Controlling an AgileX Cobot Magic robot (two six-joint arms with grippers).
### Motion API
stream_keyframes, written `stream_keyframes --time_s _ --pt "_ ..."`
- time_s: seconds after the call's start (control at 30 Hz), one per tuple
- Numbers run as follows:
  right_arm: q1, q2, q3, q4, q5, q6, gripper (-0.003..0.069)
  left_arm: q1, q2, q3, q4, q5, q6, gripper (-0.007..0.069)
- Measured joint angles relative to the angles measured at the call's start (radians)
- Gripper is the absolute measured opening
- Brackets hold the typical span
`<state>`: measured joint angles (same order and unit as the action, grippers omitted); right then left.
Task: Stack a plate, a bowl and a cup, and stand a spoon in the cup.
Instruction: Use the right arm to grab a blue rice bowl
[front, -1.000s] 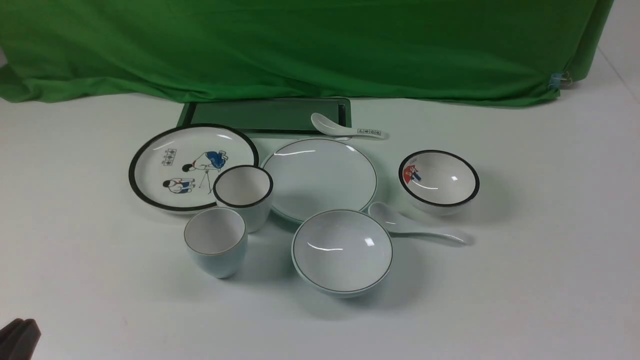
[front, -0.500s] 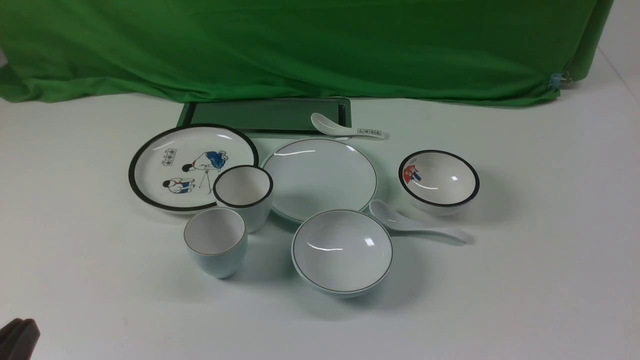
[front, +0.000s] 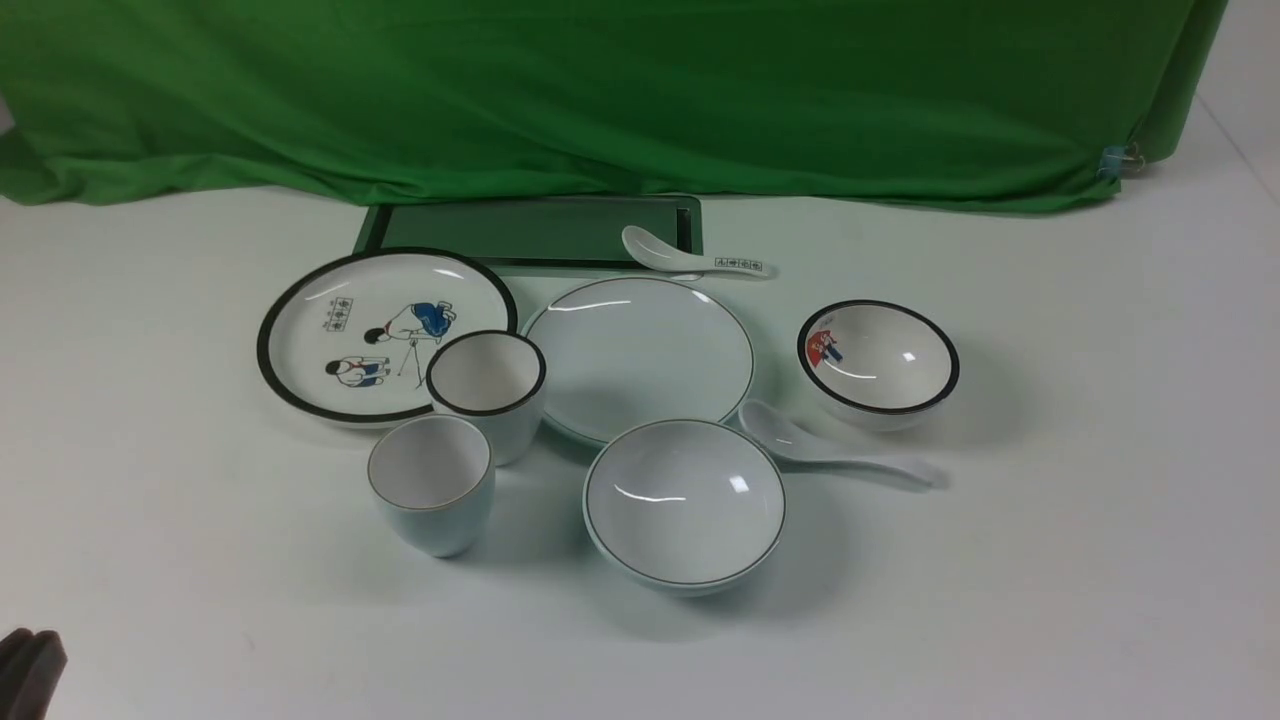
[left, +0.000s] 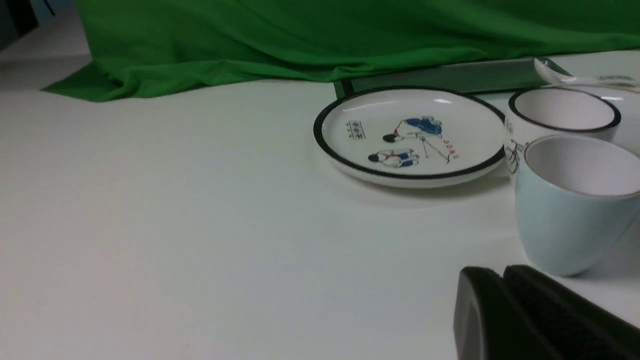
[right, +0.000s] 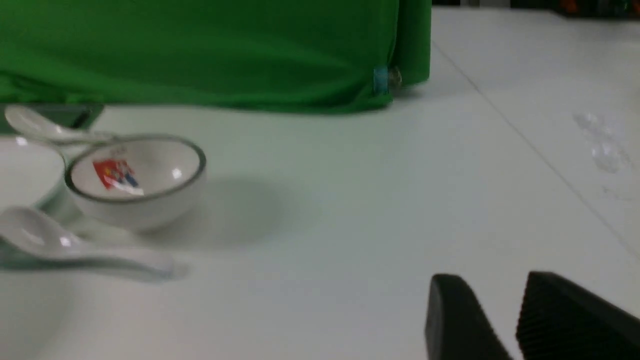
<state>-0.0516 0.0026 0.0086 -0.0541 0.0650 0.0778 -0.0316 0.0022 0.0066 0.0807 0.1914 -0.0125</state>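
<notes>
The plain plate (front: 640, 355) lies mid-table. In front of it stands the plain bowl (front: 685, 505), and the all-white spoon (front: 830, 450) lies at the bowl's right, bowl end toward the plate. The pale cup (front: 432, 485) stands upright to the bowl's left. My left gripper (front: 25, 665) sits shut and empty at the near-left corner; in the left wrist view its tips (left: 500, 275) are short of the cup (left: 575, 210). The right gripper (right: 492, 280) is open and empty above bare table, well right of the spoon (right: 75, 247); it is out of the front view.
A black-rimmed cartoon plate (front: 385, 335) and a black-rimmed cup (front: 487, 385) crowd the pale cup's far side. A small figured bowl (front: 878, 360) stands right of the plate. A marked spoon (front: 700, 255) rests on a dark green tray (front: 530, 230) before the green cloth (front: 600, 90).
My left gripper has slipped lower into the near-left corner of the front view. The dishes have not moved.
</notes>
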Motion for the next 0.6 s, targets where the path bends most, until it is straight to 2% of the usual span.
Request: stream_keyframes --time_s 0.17,0.2,0.23,0.33,0.53,0.6 --pt "0.000 0.000 0.000 0.000 -0.275 0.004 0.0242 0.000 0.000 0.001 -0.012 -0.240 -0.011 -0.0009" --pt "0.000 0.000 0.000 0.000 -0.361 0.013 0.0242 0.000 0.000 0.001 -0.016 -0.326 -0.011 -0.0009" --pt "0.000 0.000 0.000 0.000 -0.361 0.015 0.0242 0.000 0.000 0.001 -0.016 -0.326 -0.011 -0.0009" --pt "0.000 0.000 0.000 -0.001 -0.536 0.044 0.0242 0.000 0.000 0.001 -0.005 -0.551 -0.015 -0.0009" --pt "0.000 0.000 0.000 -0.001 -0.639 0.097 0.0237 0.000 0.000 0.001 0.000 -0.927 -0.082 -0.0009" --pt "0.000 0.000 0.000 -0.001 -0.641 0.110 0.0230 0.000 0.000 0.001 0.000 -1.006 -0.111 -0.0009"
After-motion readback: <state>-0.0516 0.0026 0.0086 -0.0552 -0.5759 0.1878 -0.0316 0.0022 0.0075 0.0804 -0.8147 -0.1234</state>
